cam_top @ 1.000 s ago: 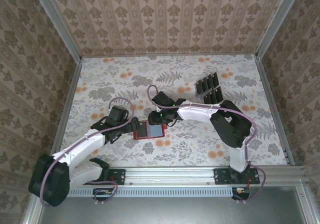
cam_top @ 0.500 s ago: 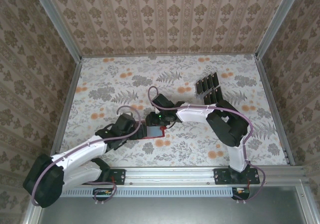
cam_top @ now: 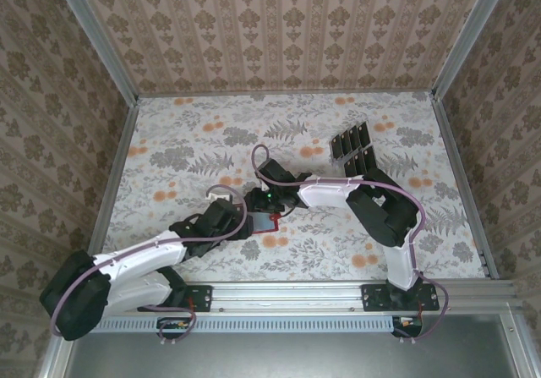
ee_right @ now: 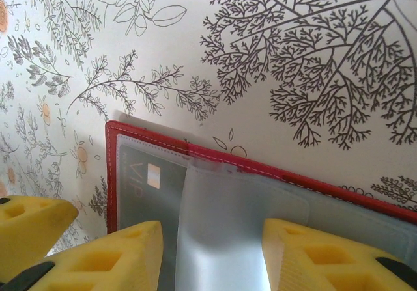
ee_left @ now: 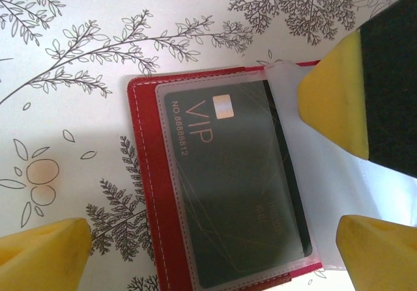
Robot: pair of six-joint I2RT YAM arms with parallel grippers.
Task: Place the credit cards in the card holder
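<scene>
Left gripper [ee_left: 208, 249]: wide open over the open red card holder [ee_left: 142, 187], mid-table. Right gripper [ee_right: 212, 235]: half-closed about clear sleeve leaf [ee_right: 221, 193]; grip unclear. Done: one VIP card [ee_left: 241, 193] sleeved. Left: seven or eight credit cards [cam_top: 355, 145], two rows, far right. One holder.

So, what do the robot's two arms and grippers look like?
The left arm and right arm have white links and black joints, with a purplish cable looping along each. The fingers are blocky yellow pads on black mounts.
</scene>
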